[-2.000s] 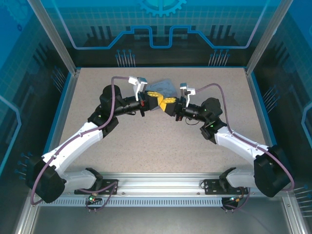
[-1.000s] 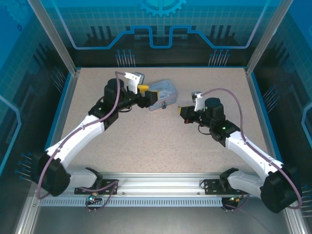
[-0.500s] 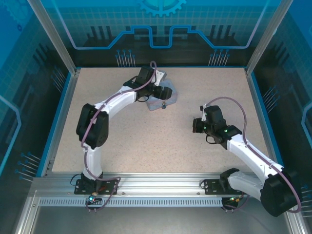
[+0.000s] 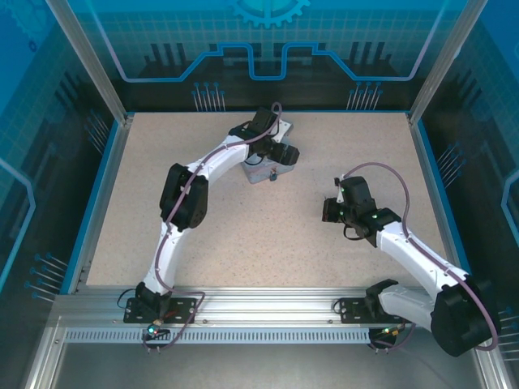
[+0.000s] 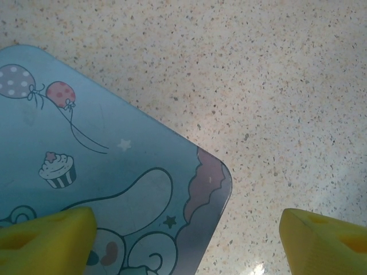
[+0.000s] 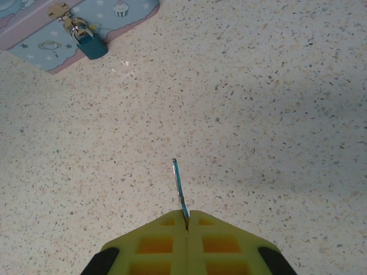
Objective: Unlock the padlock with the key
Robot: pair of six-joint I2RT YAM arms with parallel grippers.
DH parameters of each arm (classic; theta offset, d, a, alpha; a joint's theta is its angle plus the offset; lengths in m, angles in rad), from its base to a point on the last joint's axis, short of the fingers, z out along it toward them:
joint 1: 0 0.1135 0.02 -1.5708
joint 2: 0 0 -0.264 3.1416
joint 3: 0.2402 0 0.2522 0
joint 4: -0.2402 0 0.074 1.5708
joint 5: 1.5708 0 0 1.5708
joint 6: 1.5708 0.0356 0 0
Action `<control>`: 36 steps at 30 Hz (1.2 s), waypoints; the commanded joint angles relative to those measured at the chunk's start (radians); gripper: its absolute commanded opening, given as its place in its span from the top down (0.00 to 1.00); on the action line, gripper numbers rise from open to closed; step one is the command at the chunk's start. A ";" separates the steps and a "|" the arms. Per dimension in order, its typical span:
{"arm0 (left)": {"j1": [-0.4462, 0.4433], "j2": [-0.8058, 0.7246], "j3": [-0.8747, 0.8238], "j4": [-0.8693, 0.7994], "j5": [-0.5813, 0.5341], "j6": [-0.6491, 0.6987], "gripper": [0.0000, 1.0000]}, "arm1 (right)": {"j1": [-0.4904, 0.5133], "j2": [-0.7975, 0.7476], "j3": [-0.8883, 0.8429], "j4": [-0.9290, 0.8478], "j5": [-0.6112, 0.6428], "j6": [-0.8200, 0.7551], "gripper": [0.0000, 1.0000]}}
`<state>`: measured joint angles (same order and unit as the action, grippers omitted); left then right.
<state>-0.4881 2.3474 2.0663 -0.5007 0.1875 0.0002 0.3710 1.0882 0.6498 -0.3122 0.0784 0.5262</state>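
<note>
The padlock (image 6: 92,47) hangs by its thin shackle from a brass hasp (image 6: 57,10) on the front edge of the pale blue tin (image 6: 34,31), with its teal body lying against the tin's side, down by the speckled table (image 6: 258,114). It looks very light and free to swing, so I judge that a push from the key would pivot it away unless its body is pinched or pressed against the tin. The smooth body is the place to hold it, not the shackle. The key (image 6: 180,192) is a thin, stiff sliver, probably slippery. It juts forward from the right gripper (image 6: 186,226), whose yellow jaws are pressed together on its near end, and its tip is well apart from the padlock. The left gripper (image 5: 186,240) hovers over a rounded corner of the tin's lid with its jaws wide apart and nothing between them; one finger (image 5: 46,238) is above the cartoon print and the other above bare table. The right wrist view gives the lock, hasp and key together. The left wrist view gives the lid and its balloon and cupcake print. From above, the left arm reaches far across to the tin while the right gripper sits nearer, off to the tin's right.
</note>
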 commanded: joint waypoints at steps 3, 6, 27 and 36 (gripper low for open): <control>-0.019 0.035 0.034 -0.097 0.001 0.049 0.15 | -0.015 0.011 -0.013 0.020 0.001 0.009 1.00; -0.034 0.027 0.014 -0.140 -0.004 0.078 0.16 | -0.017 0.010 -0.011 0.018 0.001 0.011 1.00; -0.152 -0.437 -0.654 0.072 0.114 0.098 0.21 | -0.024 0.009 -0.003 -0.006 -0.006 0.023 1.00; -0.158 -0.587 -0.756 0.167 0.099 0.045 0.19 | -0.021 0.044 0.009 0.024 -0.060 0.031 1.00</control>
<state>-0.6472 1.8286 1.3235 -0.3790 0.2699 0.0772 0.3588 1.1194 0.6487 -0.3046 0.0555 0.5449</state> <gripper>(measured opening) 0.801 0.050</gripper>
